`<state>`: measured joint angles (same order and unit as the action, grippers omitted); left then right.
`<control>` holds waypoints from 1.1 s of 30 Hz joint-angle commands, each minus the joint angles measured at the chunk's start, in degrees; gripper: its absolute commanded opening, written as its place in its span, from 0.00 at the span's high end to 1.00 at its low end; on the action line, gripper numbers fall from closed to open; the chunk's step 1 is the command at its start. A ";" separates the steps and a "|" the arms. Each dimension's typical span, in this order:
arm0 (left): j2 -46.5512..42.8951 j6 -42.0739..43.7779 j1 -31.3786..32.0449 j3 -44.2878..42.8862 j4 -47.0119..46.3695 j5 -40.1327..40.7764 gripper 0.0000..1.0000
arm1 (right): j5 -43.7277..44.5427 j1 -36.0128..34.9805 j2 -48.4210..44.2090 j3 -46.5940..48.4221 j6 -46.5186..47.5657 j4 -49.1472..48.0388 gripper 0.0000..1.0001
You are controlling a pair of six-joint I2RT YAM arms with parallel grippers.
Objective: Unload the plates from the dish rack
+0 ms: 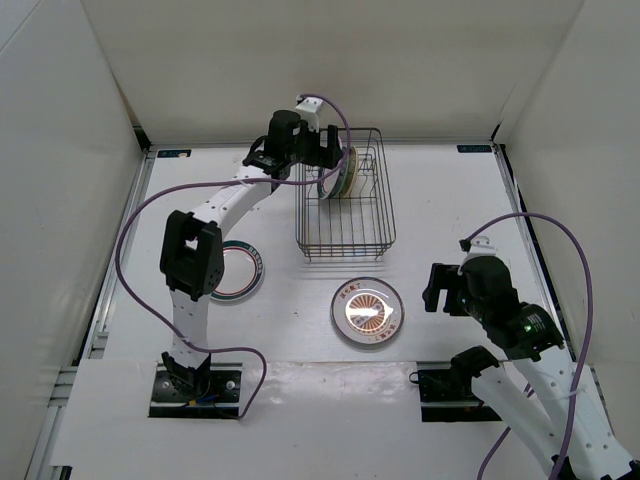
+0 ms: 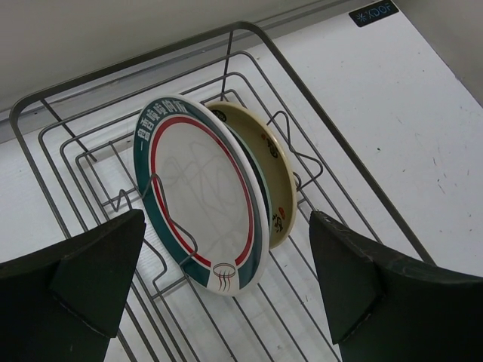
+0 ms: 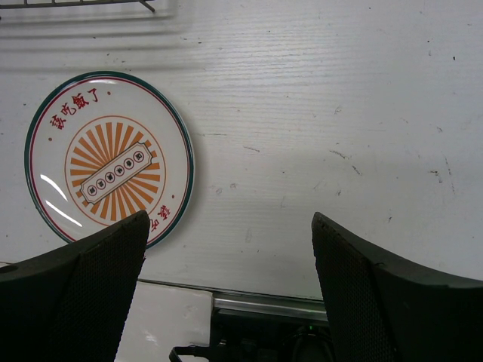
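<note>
Left wrist — plates [image 2: 198,204] in dish rack [image 2: 317,108]

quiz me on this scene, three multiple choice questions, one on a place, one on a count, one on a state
1. Where is the sunburst plate?
A) on top of another plate
B) leaning on the wall
C) flat on the table, in front of the rack

2. How many plates lie flat on the table?
A) two
B) one
C) four

3. How is the left gripper?
A) shut on a plate
B) open
C) shut on a wire

Answers:
1 C: it lies face up on the bare table.
2 A: the sunburst plate and a green-rimmed plate further left.
3 B: its fingers stand wide apart before the upright plates.
</note>
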<state>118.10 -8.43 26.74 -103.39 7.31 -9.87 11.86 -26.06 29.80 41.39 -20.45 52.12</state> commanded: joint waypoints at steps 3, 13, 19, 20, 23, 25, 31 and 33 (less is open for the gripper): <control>0.02 0.08 -0.02 -1.37 -0.63 -0.94 0.00 | 0.45 -0.30 -0.01 0.10 0.85 -1.76 0.11; 0.55 0.08 -0.11 -1.11 -0.90 -1.47 0.00 | 0.62 -0.39 -0.09 0.01 0.85 -1.75 0.11; 1.16 0.08 -0.02 -1.81 -1.07 -1.82 0.01 | 0.62 -0.30 -0.09 0.01 0.85 -1.76 0.11; 1.25 0.08 -0.02 -1.98 -0.90 -1.91 0.02 | 0.54 -0.39 -0.09 0.10 0.76 -1.76 0.11; 1.52 -0.01 -0.11 -1.81 -1.25 -2.44 0.05 | 0.62 -0.13 -0.09 0.10 0.93 -1.58 0.11; 1.87 -0.19 0.06 -1.64 -1.60 -2.79 0.06 | 0.62 -0.30 -0.09 0.27 0.93 -1.58 0.11; 3.18 -0.36 -0.02 -2.33 -1.51 -3.05 0.12 | 0.89 -0.48 -0.27 0.27 0.93 -1.49 0.11; 3.97 -0.19 -0.02 -2.43 -1.16 -3.05 0.12 | 0.80 -0.30 -0.01 0.27 0.85 -1.67 0.11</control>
<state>121.89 -8.62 26.74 -103.57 6.72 -11.77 11.86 -26.06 29.80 41.39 -20.45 52.12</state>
